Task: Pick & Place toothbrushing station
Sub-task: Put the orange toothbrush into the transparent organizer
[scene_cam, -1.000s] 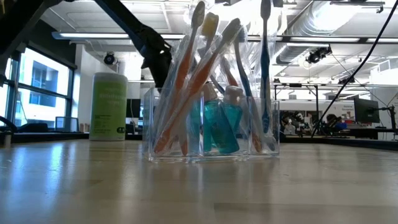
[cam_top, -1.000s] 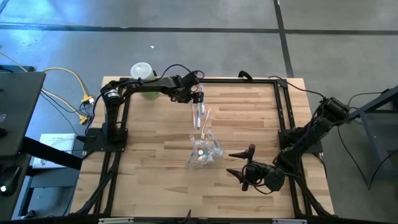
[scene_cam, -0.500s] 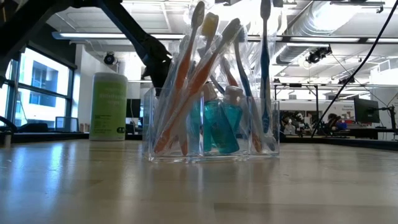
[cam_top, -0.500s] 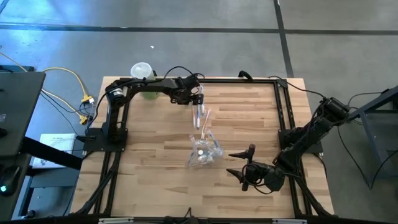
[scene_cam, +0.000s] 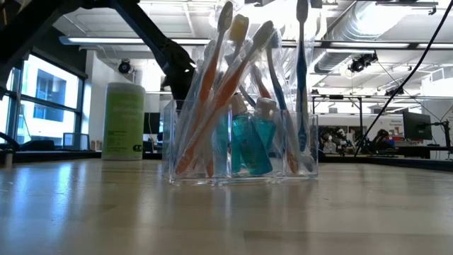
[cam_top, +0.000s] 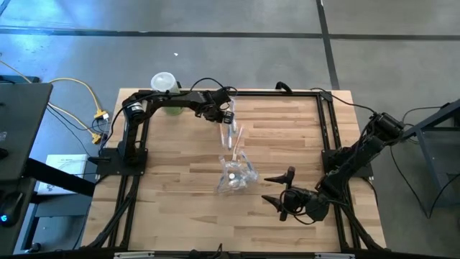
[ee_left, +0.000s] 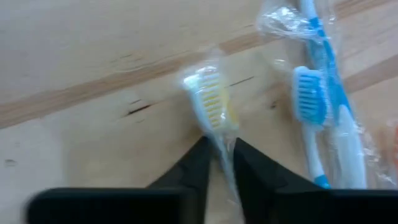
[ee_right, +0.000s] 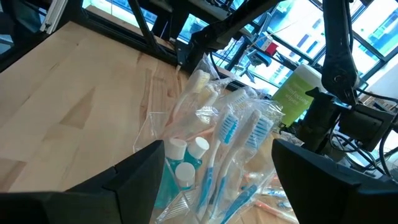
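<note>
Loose wrapped toothbrushes (cam_top: 231, 135) lie flat on the wooden table, just beyond the clear holder (cam_top: 236, 176). The holder (scene_cam: 241, 152) stands upright with several toothbrushes and small teal bottles in it. My left gripper (cam_top: 227, 117) points steeply down at the far end of the loose ones. It is shut on a yellow-bristled toothbrush (ee_left: 214, 106), and a blue-bristled one (ee_left: 310, 102) lies beside it. My right gripper (cam_top: 280, 193) hangs open, to the right of the holder and nearer the front edge, touching nothing. My left gripper pinches the yellow-bristled toothbrush by its wrapped neck (ee_left: 217, 140), just below the head, between its two fingers (ee_left: 194, 168). The fingers come from above, slanting down, one on either side of the neck. The toothbrush lies flat on the table.
A light-green bottle (scene_cam: 124, 120) with a white cap stands at the table's far left corner (cam_top: 164, 83). Black frame rails (cam_top: 327, 122) run along the table's edges. Bare wood (cam_top: 172, 165) lies to the left of the holder.
My left gripper has sunk a little toward the loose toothbrushes at the far side of the table. The holder and my right gripper have kept still.
</note>
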Controlling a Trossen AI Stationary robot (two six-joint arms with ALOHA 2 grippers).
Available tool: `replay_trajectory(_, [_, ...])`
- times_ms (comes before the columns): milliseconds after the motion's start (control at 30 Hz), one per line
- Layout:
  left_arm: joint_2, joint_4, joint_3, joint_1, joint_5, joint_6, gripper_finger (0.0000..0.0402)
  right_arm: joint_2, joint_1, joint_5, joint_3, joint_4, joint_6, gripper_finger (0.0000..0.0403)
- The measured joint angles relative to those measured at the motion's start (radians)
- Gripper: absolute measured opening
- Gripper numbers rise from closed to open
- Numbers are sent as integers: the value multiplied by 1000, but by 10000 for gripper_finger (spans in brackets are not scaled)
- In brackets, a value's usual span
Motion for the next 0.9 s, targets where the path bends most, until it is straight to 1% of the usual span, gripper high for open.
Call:
replay_trajectory(67, [-1,-8,-1,1,2,9,22,0,5,0,0,0,0,289])
replay_trajectory(100, [-5,-11,-1,1,3,11,13,0,8,0,0,0,0,289])
replay_trajectory(167, [-15,-20,-1,1,5,11,8,0,11,1,0,0,0,289])
replay_trajectory(233, [-36,-63,-5,5,30,15,6,0,15,11,0,0,0,289])
replay_trajectory(333, [-99,-124,-7,-8,42,40,5,0,19,26,0,0,-1,289])
replay_trajectory(433, [-177,-175,-5,-43,-13,49,4,0,19,26,0,0,-1,289])
replay_trajectory(567, [-301,-186,-5,-118,-83,51,3,0,19,27,0,0,-1,289])
replay_trajectory(667, [-416,-207,-3,-190,-190,52,2,0,19,44,0,5,-3,289])
replay_trajectory(767, [-539,-245,-3,-286,-320,51,2,0,19,49,0,5,-3,289])
replay_trajectory(833, [-620,-277,-4,-382,-436,47,1,0,19,49,0,4,-3,289])
replay_trajectory(900, [-679,-300,-19,-510,-570,11,1,0,19,49,0,3,-3,289])
